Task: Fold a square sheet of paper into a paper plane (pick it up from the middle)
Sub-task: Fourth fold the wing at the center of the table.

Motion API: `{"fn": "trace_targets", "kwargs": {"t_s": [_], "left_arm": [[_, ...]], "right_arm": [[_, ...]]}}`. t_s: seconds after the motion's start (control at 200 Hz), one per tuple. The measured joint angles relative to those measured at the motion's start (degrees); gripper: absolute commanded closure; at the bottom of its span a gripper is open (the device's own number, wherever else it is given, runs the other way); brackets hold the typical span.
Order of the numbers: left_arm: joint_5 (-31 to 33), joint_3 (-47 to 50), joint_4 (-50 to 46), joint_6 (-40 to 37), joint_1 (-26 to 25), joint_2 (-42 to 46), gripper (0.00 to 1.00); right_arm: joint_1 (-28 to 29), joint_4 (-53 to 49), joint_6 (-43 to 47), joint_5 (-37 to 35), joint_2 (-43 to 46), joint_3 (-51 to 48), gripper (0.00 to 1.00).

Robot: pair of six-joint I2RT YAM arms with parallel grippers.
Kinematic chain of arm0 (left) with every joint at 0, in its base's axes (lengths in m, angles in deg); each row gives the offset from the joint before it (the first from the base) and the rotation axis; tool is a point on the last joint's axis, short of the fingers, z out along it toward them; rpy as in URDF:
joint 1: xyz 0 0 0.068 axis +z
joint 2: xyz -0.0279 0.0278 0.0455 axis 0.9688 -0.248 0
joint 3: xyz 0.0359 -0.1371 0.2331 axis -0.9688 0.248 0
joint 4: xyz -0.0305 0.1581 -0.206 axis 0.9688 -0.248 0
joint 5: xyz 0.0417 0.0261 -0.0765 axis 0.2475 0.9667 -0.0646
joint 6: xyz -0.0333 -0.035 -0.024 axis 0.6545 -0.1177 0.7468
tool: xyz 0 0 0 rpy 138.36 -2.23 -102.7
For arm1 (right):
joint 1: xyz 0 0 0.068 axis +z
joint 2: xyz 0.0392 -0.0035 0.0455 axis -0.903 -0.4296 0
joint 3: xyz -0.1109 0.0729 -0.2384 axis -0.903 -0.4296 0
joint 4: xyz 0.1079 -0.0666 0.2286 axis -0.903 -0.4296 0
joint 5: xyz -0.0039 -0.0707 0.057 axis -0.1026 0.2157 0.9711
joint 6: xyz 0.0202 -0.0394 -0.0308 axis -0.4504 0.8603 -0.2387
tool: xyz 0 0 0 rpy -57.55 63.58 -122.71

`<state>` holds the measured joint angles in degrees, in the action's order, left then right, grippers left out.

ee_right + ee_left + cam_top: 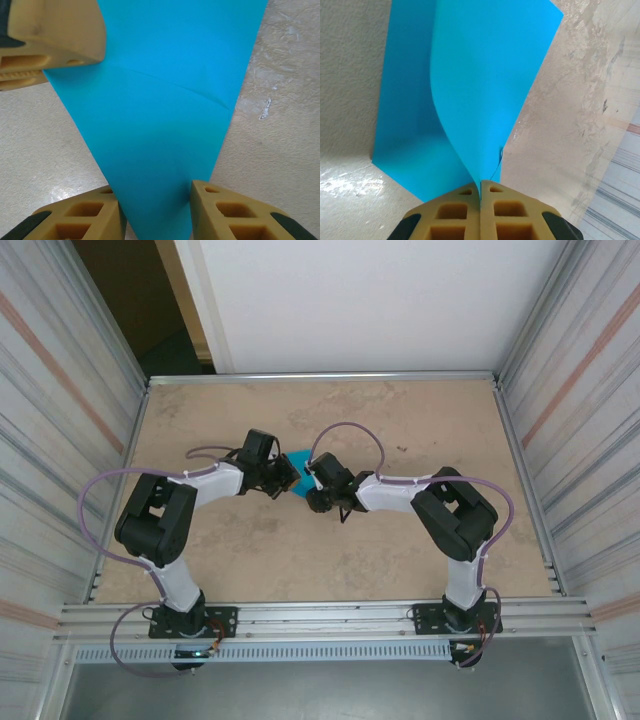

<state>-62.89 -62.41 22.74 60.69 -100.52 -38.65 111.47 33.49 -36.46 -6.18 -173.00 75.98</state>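
Observation:
The teal-blue sheet of paper [299, 461] lies at the table's middle, between the two wrists. In the left wrist view one flap of the paper [485, 75] curls up off the flat layer, and my left gripper [481, 186] is shut on that flap's lower tip. In the right wrist view the paper [160, 125] narrows to a point with a faint crease across it. That point runs between the spread fingers of my right gripper [156, 192], which stands open around it. My left gripper's tan finger [50, 40] shows at the upper left of that view. From above, the left gripper [288, 480] and right gripper [310, 485] nearly touch.
The table [400, 430] is a pale, mottled board. Pale striped walls [60, 390] close it in left and right, and a white panel [360, 300] stands at the back. An aluminium rail [320, 618] runs along the near edge by the arm bases.

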Motion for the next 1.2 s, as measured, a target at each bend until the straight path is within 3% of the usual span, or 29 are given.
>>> {"fn": "trace_targets", "kwargs": {"t_s": [0.752, 1.007, 1.198], "left_arm": [[1.1, -3.5, -5.5, -2.9, -0.8, -0.8, 0.93], [1.0, -3.7, -5.9, -3.0, -0.9, -0.8, 0.91], [1.0, -3.8, -6.3, -3.1, -0.7, -0.8, 0.83]], "right_arm": [[1.1, 1.0, 1.5, -0.5, 0.0, 0.0, 0.62], [1.2, 1.0, 1.5, -0.7, 0.0, 0.0, 0.68], [1.2, 1.3, 2.1, -0.9, 0.0, -0.3, 0.78]]}}
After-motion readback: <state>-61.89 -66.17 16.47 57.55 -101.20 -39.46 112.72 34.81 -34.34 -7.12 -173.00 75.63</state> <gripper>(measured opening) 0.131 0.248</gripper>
